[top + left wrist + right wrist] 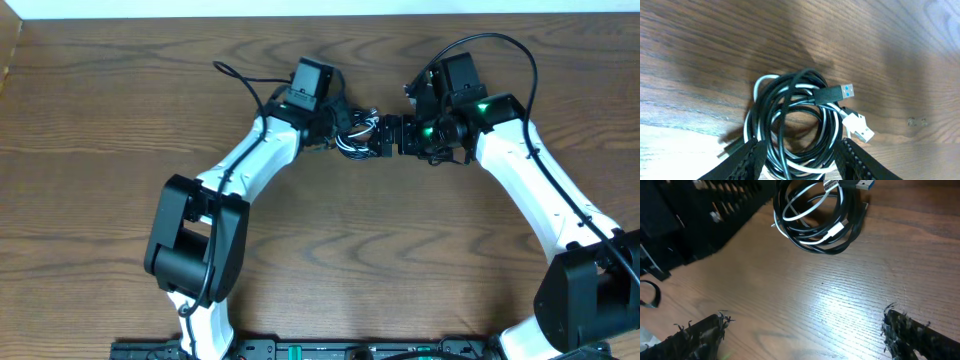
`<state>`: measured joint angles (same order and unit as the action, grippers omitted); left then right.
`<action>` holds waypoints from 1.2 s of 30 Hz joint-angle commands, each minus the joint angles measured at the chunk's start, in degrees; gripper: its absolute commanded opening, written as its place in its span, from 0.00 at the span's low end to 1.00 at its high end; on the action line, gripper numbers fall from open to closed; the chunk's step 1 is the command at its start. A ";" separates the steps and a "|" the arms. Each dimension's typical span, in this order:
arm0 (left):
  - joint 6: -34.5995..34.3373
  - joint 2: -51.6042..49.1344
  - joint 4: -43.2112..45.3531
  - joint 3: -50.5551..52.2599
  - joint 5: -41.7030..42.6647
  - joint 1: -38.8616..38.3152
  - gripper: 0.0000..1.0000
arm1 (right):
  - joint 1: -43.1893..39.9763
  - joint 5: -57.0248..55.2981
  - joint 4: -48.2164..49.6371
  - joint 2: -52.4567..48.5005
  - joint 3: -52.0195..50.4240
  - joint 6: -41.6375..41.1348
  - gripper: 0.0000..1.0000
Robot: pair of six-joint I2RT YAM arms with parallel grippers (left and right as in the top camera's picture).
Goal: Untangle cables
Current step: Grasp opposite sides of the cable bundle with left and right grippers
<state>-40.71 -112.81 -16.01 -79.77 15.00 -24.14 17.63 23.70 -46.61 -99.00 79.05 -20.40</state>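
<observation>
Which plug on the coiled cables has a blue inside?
The black cable's metal-shelled plug sticking out of the coil; the white plug beside it has none.

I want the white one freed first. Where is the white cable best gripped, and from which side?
Take the thin white cable, I'd say, by its blocky white plug, which juts clear of the coiled black cords. Come from above on that outer side; elsewhere its loops are woven among the black ones.

Black and white cables (790, 125) are coiling together, a USB plug (837, 93) showing silver with a blue tip, a smaller plug (860, 129) showing white. Dark-streaked brown wood grain is running across the table (100, 120).
</observation>
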 commanded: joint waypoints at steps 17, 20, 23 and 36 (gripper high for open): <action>-1.62 -2.51 2.80 -0.66 -3.91 -0.96 0.41 | 0.48 0.22 0.11 -0.13 1.09 -0.39 0.99; -1.62 -2.51 2.89 -0.66 -3.91 -0.96 0.41 | 0.46 0.20 0.13 -0.13 1.09 -0.37 0.99; -1.62 -2.60 2.69 -0.61 -3.91 -1.09 0.40 | 0.48 0.20 0.22 -0.13 1.09 -0.39 0.99; -1.60 -3.04 2.38 -0.17 -4.13 -1.36 0.41 | 0.48 0.24 0.33 -0.13 1.09 -0.39 0.99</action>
<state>-42.17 -114.74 -13.45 -79.77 11.25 -25.30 17.63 23.70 -46.24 -99.00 79.05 -20.40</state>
